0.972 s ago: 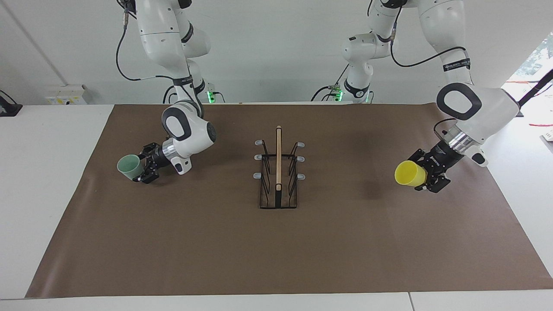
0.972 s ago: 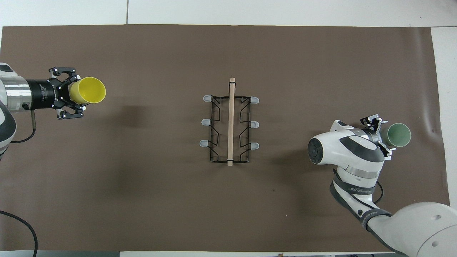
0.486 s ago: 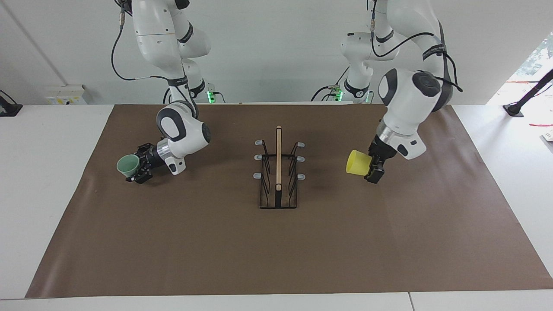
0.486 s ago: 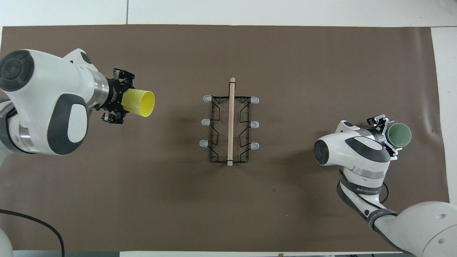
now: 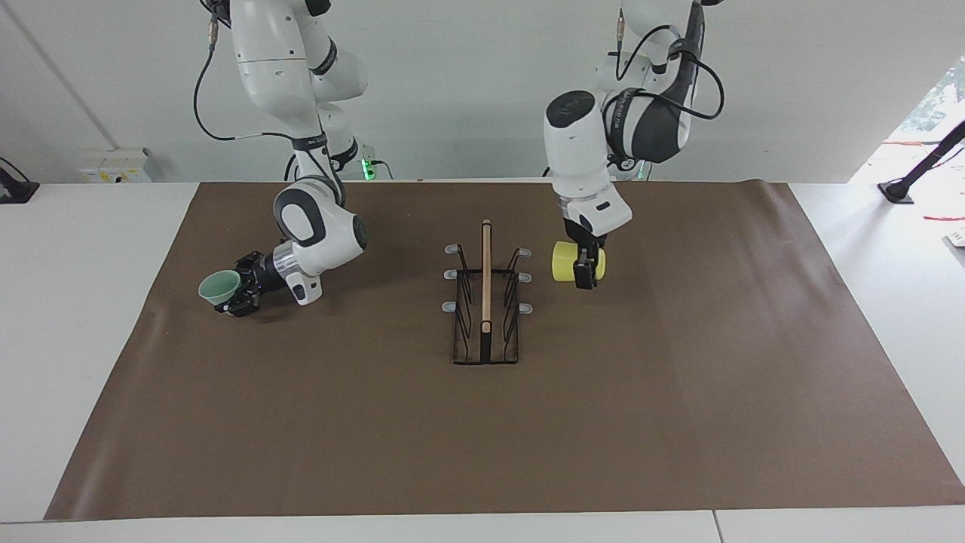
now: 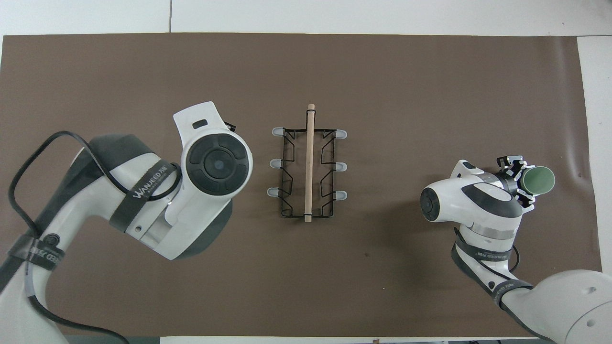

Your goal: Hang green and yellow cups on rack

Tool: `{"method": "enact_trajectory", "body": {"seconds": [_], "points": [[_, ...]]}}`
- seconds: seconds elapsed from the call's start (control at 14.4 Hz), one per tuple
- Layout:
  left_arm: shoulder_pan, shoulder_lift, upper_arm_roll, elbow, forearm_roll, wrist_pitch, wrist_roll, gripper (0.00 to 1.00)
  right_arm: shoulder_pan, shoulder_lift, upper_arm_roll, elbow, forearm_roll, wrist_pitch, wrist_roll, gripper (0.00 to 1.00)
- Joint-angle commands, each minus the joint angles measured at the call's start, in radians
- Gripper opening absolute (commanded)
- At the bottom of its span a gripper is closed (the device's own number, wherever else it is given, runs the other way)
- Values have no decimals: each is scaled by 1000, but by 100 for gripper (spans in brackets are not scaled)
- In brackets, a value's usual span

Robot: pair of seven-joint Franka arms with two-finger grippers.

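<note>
White wall [image 5: 467,90], white table [image 5: 75,302], brown mat [image 5: 482,422], bright window [image 5: 935,98]

A white table [image 5: 75,317] spans the frame, covered almost edge to edge by a brown mat [image 5: 482,422]. At the mat's centre stands the black wire rack [image 5: 486,302], its wooden bar level.

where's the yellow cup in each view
Facing view: the yellow cup hangs on its side in the left gripper, just beside the rack toward the left arm's end of the table, level with its middle prongs.
Overhead view: not visible; the left arm's wrist covers the spot beside the rack.
Shared landmark: the rack's level wooden bar, mid-mat in both.
</note>
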Motion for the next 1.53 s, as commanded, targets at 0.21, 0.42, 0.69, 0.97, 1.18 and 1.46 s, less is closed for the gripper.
{"method": "enact_trajectory", "body": {"seconds": [0.21,0.42,0.69,0.97,1.18,1.46], "points": [[-162,1,16,-16,184,-107,-162,0,-11,-41,9,82,85,-18,12,0],[-206,24,17,-31,243,-130,-169,0,-71,-116,9,115,178,-1,1,0],[-238,51,16,-28,275,-132,-215,0,-171,-184,7,188,408,62,-75,0],[-254,93,13,-3,273,-118,-218,0,-203,-170,6,248,597,92,-131,0],[-277,94,11,0,261,-115,-219,0,-254,-155,6,276,744,126,-139,0],[-277,94,11,23,237,-119,-229,76,-340,-163,6,316,947,131,-255,0]]}}
